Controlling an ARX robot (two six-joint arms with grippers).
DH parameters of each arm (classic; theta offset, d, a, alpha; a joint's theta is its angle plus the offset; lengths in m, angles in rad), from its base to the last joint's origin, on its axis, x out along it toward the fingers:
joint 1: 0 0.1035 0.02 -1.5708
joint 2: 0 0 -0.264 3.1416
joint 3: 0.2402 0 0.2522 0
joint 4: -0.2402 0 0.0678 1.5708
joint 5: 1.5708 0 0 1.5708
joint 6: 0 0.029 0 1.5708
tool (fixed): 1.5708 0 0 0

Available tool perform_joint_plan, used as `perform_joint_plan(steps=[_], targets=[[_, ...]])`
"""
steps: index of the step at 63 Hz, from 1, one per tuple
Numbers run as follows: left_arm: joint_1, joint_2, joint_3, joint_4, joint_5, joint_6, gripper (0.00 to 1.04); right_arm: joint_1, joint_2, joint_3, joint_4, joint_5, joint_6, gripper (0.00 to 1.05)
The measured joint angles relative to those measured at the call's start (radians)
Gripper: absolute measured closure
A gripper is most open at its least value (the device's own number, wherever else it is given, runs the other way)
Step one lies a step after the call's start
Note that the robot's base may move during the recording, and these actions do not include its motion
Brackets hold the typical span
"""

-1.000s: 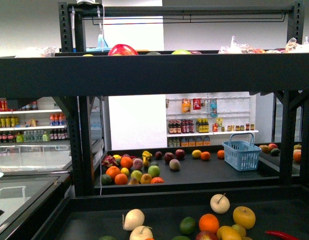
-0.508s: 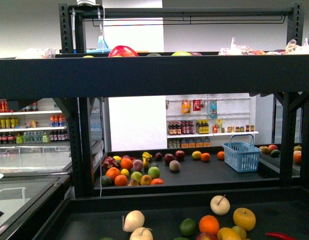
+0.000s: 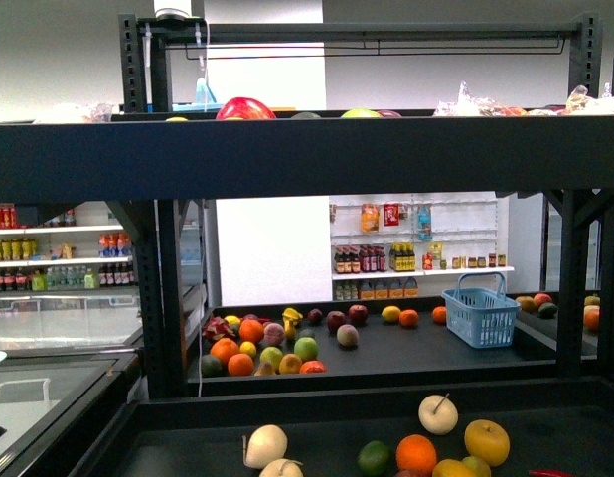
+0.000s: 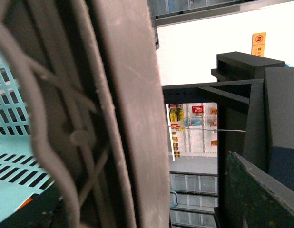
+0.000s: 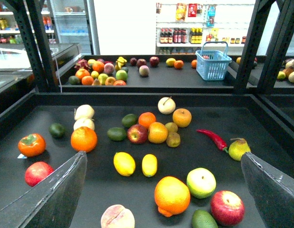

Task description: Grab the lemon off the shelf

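R fingers [image 5: 52,199]: two dark-grey matte wedges w/ pale scuffed edges; L fingers [image 4: 132,118] grey, scratched, blurred.

The front camera sits level with the gap under the black metal-framed shelf's [image 3: 317,154] thick upper edge, facing straight through to a farther fruit tray [image 3: 406,348] and a blue plastic basket [image 3: 481,316]. The right wrist camera hangs above the near dark tray [image 5: 261,156], tilted down and forward, close over the fruit; it shares that basket and far tray. The left wrist camera is close to a blurred grey-brown bar in front of a pale turquoise slotted crate [image 4: 9,118], facing past a black post [image 4: 230,137].
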Motion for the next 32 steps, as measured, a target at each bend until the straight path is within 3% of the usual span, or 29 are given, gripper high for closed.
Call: perform_joint_plan(steps=[22, 32], targets=[[-0.013, 0.007, 0.018, -0.023, -0.007, -0.012, 0.89, 0.0, 0.0, 0.0, 0.0, 0.0, 0.0, 0.07], [-0.054, -0.089, -0.036, -0.074, 0.038, 0.143, 0.94, 0.0, 0.0, 0.0, 0.0, 0.0, 0.0, 0.07]])
